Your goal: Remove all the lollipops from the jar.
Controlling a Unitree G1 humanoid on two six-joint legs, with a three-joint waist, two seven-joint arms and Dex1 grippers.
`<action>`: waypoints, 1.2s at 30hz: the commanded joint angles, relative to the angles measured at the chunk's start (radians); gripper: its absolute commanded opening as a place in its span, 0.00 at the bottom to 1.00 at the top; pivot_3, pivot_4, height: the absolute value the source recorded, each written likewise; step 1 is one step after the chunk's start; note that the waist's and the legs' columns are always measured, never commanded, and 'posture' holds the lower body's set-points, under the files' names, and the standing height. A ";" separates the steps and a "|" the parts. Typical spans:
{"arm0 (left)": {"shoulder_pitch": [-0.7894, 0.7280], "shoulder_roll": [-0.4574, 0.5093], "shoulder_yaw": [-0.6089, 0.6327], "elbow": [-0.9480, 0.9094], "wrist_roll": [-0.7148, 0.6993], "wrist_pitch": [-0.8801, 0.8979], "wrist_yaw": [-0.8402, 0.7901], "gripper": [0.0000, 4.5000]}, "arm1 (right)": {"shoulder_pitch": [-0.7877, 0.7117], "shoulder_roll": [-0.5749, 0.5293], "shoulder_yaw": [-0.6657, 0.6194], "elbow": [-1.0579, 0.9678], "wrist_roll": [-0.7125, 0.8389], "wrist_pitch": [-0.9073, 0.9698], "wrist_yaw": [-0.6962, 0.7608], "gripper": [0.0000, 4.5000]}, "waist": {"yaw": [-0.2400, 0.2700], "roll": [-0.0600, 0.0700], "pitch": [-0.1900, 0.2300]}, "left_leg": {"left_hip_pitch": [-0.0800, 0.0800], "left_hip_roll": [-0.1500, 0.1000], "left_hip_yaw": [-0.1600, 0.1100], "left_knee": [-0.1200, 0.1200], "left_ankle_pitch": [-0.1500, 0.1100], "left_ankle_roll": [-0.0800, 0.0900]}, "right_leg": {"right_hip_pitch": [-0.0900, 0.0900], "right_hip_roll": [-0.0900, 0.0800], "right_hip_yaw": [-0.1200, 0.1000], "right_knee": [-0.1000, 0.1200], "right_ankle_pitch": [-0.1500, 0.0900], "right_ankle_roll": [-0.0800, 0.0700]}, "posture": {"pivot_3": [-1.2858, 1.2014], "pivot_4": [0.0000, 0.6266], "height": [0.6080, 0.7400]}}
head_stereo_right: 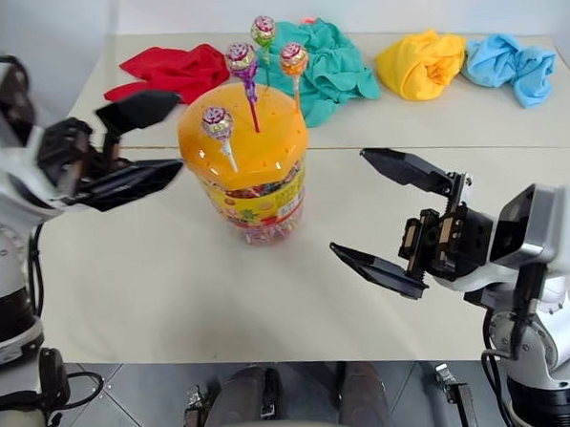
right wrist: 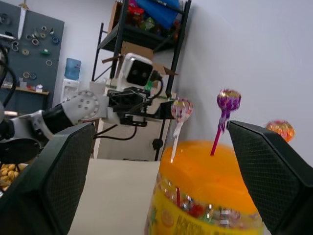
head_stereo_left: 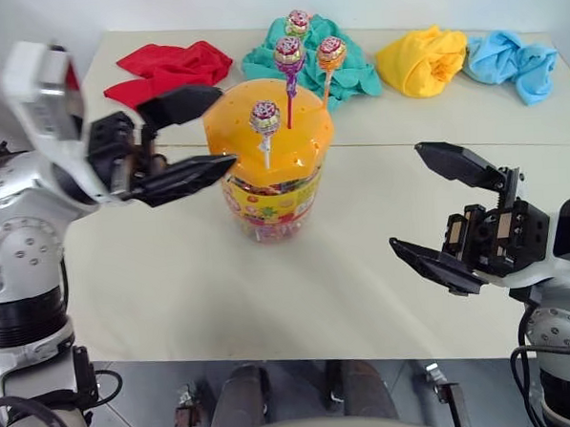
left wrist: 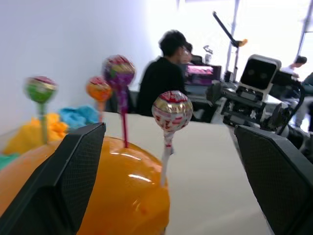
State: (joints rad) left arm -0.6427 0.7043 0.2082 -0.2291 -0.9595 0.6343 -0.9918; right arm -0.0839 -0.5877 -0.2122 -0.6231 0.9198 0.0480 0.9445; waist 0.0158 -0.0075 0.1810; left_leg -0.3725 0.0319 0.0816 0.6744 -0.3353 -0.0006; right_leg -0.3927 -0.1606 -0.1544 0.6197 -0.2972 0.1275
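Note:
The jar (head_stereo_left: 270,200) is a clear tub with an orange lid (head_stereo_left: 305,136), standing mid-table. Several lollipops stand upright in the lid's holes: one on a white stick (head_stereo_left: 265,119) at the near side, then one each on a pink-red stick (head_stereo_left: 289,53), an orange stick (head_stereo_left: 331,51) and a green stick (head_stereo_left: 298,22) further back. My left gripper (head_stereo_left: 227,125) is open just left of the lid at lid height, pointing at the white-stick lollipop (left wrist: 171,110) and apart from it. My right gripper (head_stereo_left: 408,196) is open, to the right of the jar and nearer me, holding nothing.
Four crumpled cloths lie along the table's far edge: red (head_stereo_left: 168,71), teal (head_stereo_left: 359,71), yellow (head_stereo_left: 422,61) and blue (head_stereo_left: 511,63). Beyond the table, a seated person (left wrist: 164,78) is visible. Bare tabletop (head_stereo_left: 174,277) lies in front of the jar.

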 commanded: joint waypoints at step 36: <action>0.446 0.184 0.223 0.255 0.226 0.079 0.295 0.01 | -0.113 -0.038 0.142 0.095 -0.127 -0.020 0.259 1.00 | -0.017 -0.001 0.000 | 0.001 0.001 0.000 0.000 -0.001 0.001 | 0.001 0.001 0.001 -0.001 0.000 0.000 | 0.52 0.24 1.00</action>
State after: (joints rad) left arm -0.2203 0.8488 0.4199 0.0441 -0.7840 0.6871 -0.6953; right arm -0.1886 -0.6146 -0.0720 -0.5326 0.7909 0.0416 1.1587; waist -0.0016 -0.0084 0.1815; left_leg -0.3712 0.0328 0.0814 0.6739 -0.3364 0.0003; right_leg -0.3921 -0.1596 -0.1529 0.6187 -0.2971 0.1278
